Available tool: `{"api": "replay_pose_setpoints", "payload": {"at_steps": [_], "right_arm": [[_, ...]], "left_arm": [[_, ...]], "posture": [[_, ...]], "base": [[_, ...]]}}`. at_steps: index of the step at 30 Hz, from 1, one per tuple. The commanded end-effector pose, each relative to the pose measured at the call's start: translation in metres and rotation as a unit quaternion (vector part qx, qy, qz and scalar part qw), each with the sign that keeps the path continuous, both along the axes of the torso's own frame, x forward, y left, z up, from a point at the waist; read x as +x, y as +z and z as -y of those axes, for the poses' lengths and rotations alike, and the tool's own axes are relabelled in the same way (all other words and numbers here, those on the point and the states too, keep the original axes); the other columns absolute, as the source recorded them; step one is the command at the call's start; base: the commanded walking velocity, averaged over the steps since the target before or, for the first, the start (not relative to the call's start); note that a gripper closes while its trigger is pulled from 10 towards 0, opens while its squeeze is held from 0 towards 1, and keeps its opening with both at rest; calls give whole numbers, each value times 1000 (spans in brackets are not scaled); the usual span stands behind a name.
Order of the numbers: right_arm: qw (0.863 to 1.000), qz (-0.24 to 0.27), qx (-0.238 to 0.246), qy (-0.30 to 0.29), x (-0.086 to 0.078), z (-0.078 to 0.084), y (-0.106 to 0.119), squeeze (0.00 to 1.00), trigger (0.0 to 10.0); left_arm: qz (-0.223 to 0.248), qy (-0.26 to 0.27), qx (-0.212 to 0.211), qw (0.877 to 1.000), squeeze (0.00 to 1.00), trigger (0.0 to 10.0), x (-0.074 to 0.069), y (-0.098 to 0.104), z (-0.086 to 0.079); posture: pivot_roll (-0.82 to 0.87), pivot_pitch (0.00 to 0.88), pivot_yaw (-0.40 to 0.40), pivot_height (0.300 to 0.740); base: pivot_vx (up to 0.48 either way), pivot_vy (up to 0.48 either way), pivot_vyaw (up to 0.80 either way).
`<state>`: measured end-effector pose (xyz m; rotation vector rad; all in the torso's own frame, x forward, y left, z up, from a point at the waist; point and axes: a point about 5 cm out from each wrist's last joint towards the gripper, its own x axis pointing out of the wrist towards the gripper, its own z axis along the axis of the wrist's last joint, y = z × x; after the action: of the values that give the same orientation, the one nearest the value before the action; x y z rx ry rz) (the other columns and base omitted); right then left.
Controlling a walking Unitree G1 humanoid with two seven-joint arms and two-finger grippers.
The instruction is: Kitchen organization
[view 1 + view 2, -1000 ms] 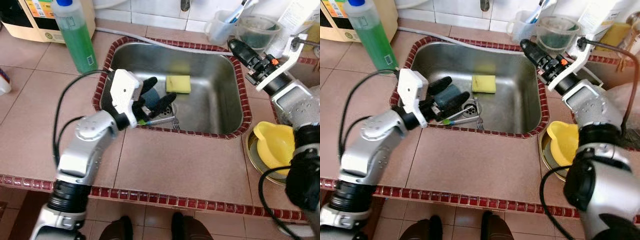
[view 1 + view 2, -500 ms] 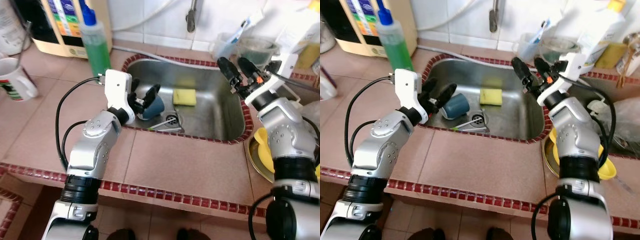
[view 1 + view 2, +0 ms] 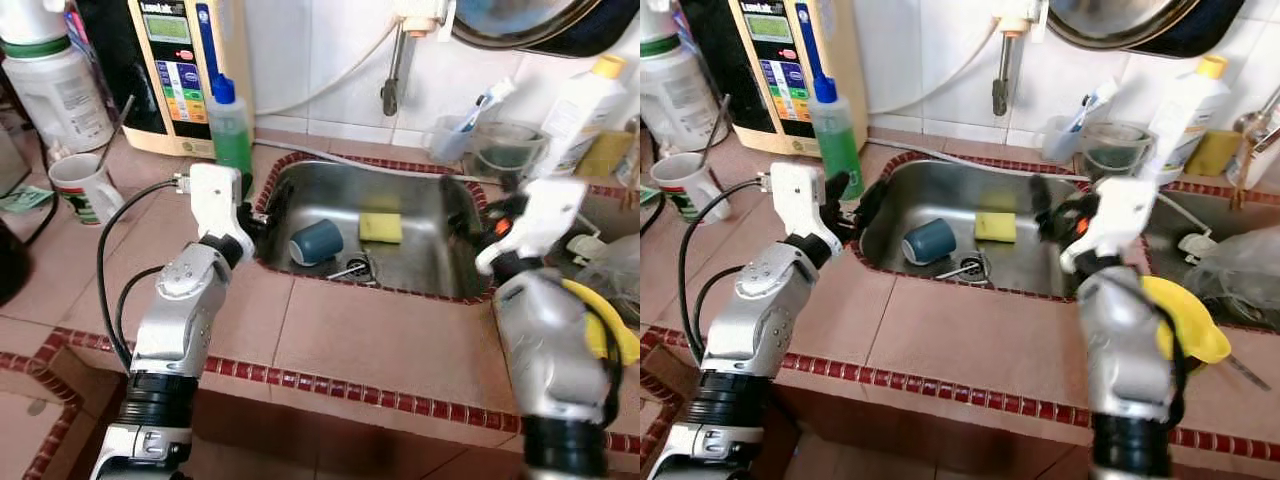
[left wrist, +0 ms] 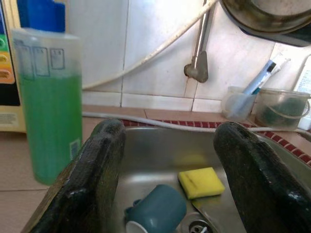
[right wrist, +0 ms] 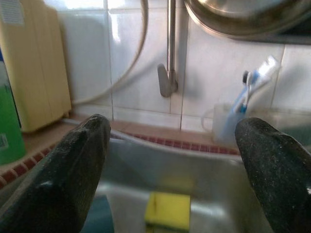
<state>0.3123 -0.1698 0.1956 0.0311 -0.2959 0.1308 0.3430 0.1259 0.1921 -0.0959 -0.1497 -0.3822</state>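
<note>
A blue cup [image 3: 316, 242] lies on its side in the steel sink [image 3: 420, 200] beside a yellow sponge [image 3: 380, 227], with the left gripper [image 3: 847, 200] and right gripper [image 3: 1060, 215] poised at opposite rims, fingers spread wide, empty.

You've got the cup [image 3: 316, 242] lying in the sink [image 3: 445, 205], sponge [image 3: 380, 227] to its right, soap bottle [image 3: 231, 128] left of the sink, mug [image 3: 83, 187] farther left.

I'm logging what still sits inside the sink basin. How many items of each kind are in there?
Blue cup: 1
Yellow sponge: 1
Utensils by the drain: count unclear, at least 1
Total: at least 3
</note>
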Motion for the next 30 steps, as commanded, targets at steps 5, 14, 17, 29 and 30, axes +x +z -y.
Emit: {"api": "replay_pose_setpoints", "payload": {"at_steps": [5,14,17,29,30], "right_arm": [[997,73,-28,10,-16,-18,9,0,10000],[999,30,-43,-4,-30,-27,-29,0,10000],[999,34,-41,-6,-32,-27,-30,0,10000],[998,31,-59,-19,-31,-17,-35,0,10000],[997,31,-60,-22,-30,-15,-35,0,10000]], "left_arm": [[29,4,14,999,0,10000,-2,-4,0],[36,5,18,999,0,10000,-23,-32,-2],[37,18,25,999,0,10000,-25,-36,-4],[28,2,14,1000,0,10000,-25,-39,-6],[30,1,10,1000,0,10000,-25,-39,-5]], "posture": [[-82,0,22,740],[-90,0,24,740],[-95,0,21,740],[-105,0,30,740],[-107,0,30,740]], "base": [[0,0,0],[0,0,0],[0,0,0],[0,0,0],[0,0,0]]}}
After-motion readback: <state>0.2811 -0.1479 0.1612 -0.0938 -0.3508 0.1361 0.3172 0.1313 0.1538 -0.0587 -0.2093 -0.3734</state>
